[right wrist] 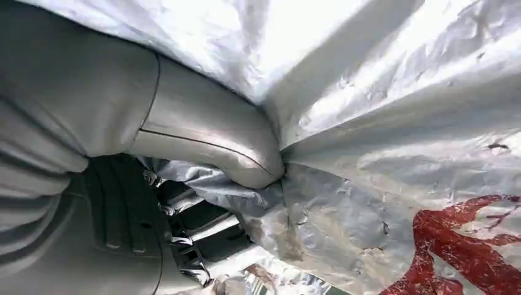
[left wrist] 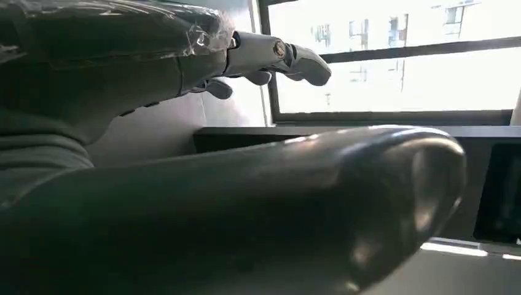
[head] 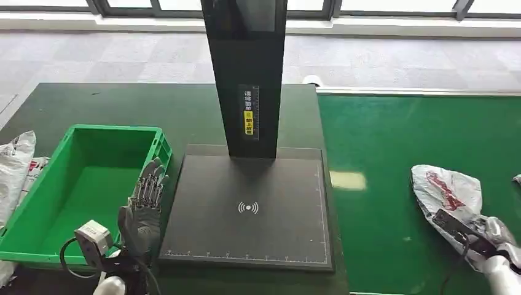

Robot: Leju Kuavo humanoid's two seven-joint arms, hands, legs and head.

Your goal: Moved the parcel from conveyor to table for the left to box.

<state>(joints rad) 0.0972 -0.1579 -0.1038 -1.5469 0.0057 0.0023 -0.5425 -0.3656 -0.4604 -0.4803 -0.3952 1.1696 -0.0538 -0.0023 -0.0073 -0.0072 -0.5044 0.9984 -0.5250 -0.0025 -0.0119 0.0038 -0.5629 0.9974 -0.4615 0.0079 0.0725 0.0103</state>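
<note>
1. Spare white parcels (head: 15, 166) lay at the far left edge of the dark surface (head: 153, 110), well to the left of the left hand.
2. A green crate (head: 74, 190) sat just left of the left hand, touching or nearly touching its fingers.
3. The left hand (head: 144, 206) was raised with fingers (left wrist: 307, 64) straight and apart, released and grasping nothing.
4. A black scanner pad (head: 249, 209) with an upright black post (head: 246, 74) lay just right of the left hand, between both hands.
5. The green conveyor (head: 393, 153) stretched right of the pad, under the right hand.
6. The parcel (head: 445, 187), white with red print, rested on the conveyor, touching the right hand.
7. The right hand (head: 491, 239) gripped the parcel, its thumb (right wrist: 209, 141) pressed into the crumpled plastic.
</note>
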